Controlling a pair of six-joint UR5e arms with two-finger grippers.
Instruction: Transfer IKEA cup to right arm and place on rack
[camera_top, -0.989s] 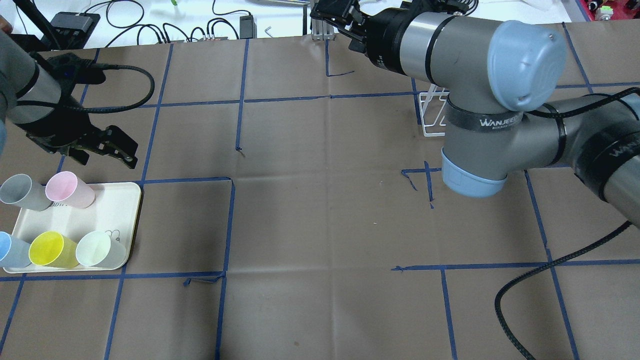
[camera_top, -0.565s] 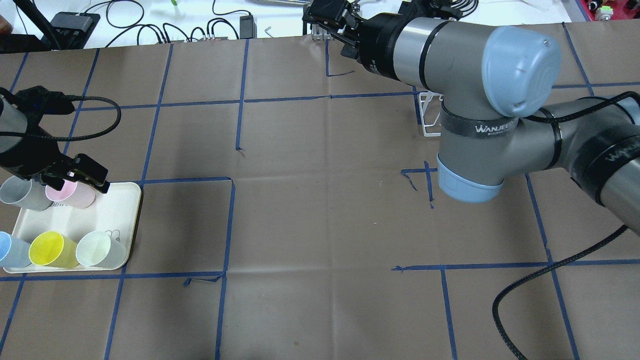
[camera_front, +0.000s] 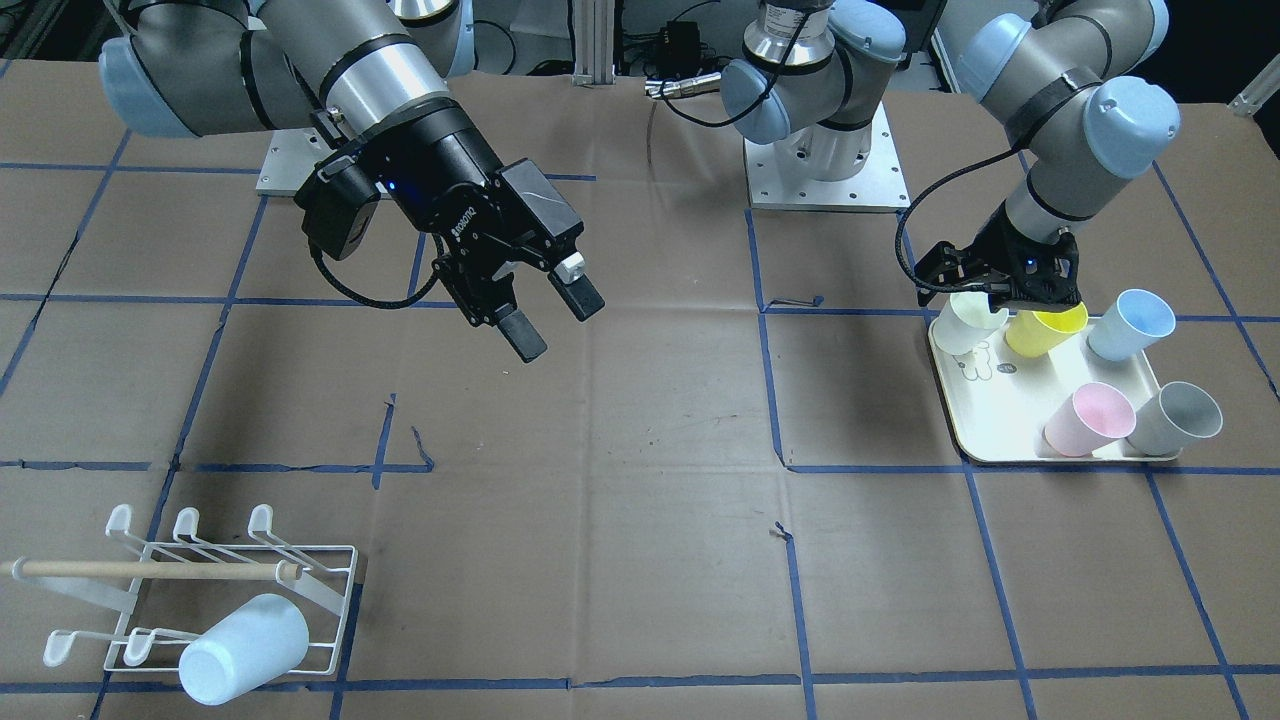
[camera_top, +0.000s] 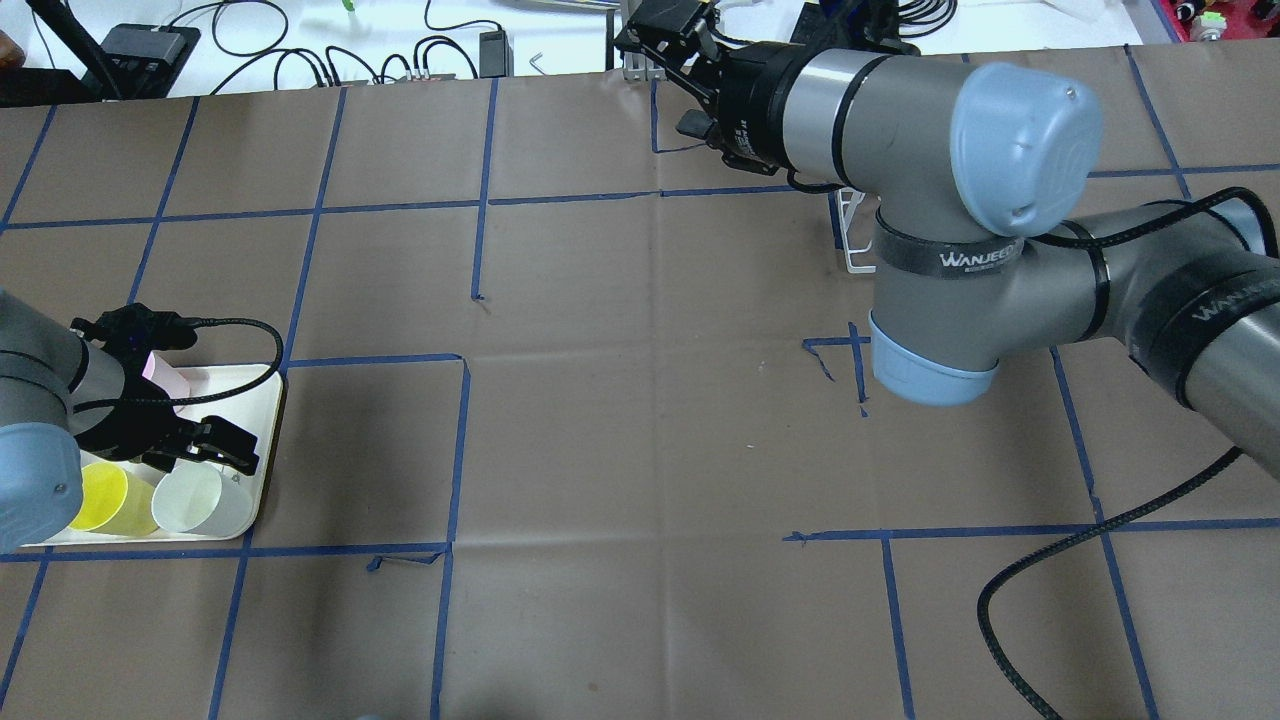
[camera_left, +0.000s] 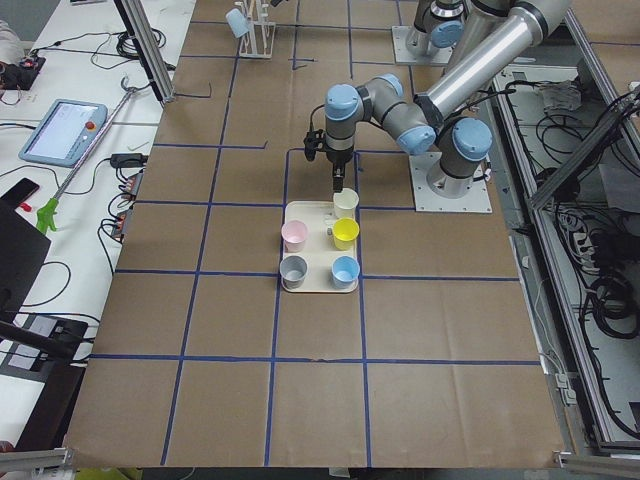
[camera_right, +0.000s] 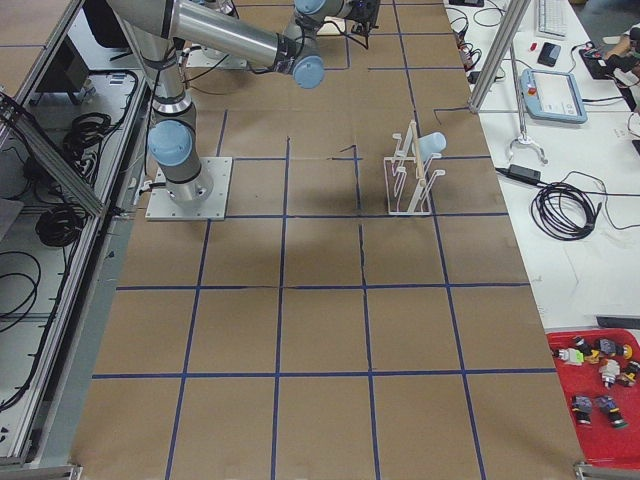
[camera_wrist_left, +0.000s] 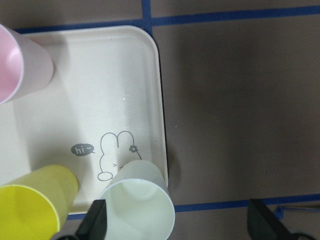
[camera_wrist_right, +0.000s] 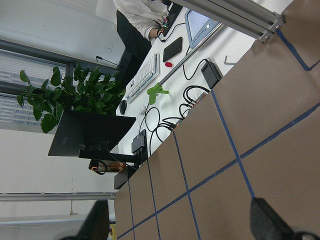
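My left gripper (camera_wrist_left: 177, 224) is wide open, empty, over the pale cup (camera_wrist_left: 137, 205) at the tray (camera_wrist_left: 100, 75) corner; right gripper (camera_front: 556, 322) open too. Looks light, slick thin plastic, so I'd gently pinch the wall near the rim

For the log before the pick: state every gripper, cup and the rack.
left gripper: open, straddling the white cup
right gripper: open, empty, midair
white cup: upright on the tray
yellow cup: upright on tray
pink cup: upright on tray
grey cup: upright on tray
blue cup: upright on tray
rack: upright, one pale-blue cup hung on it
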